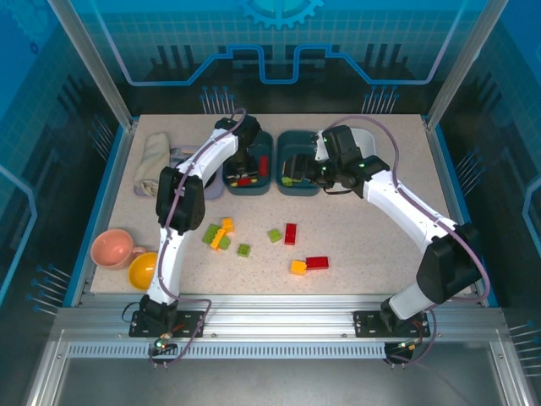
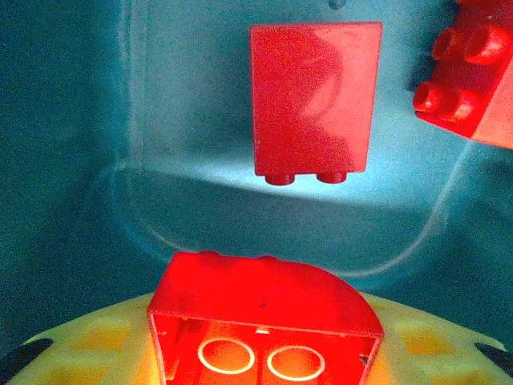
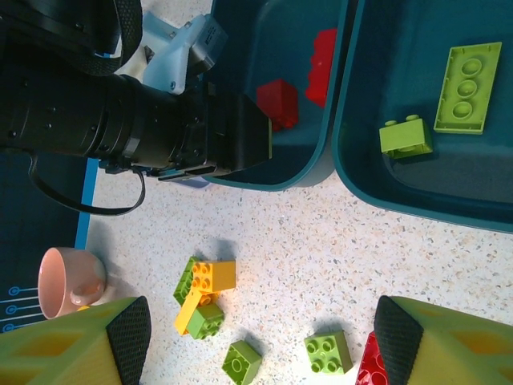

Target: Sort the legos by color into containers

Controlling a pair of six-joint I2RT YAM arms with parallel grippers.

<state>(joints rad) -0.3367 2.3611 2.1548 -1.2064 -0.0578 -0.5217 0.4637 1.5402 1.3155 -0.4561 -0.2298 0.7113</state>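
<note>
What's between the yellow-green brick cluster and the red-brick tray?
Bare speckled tabletop between the brick cluster and the red-brick tray, in the right wrist view.

two teal trays, one white tray, one pink cup, one yellow bowl

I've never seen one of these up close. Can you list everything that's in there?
Table: one, speckled beige.
Red-brick tray: one, dark teal, back centre.
Green-brick tray: one, dark teal, beside it.
White tray: one, back right, partly hidden.
Red bricks: two, lying in their tray.
Green bricks: two, in their tray.
Loose bricks: nine; four green, three orange, two red; table centre.
Cloth: one, beige, back left.
Lilac piece: one, beside the cloth, mostly hidden.
Cup: one, pink, front left.
Bowl: one, yellow, beside the cup.
Left gripper: in the red-brick tray, closed on a third red brick.
Right gripper: open, by the green-brick tray.
</note>
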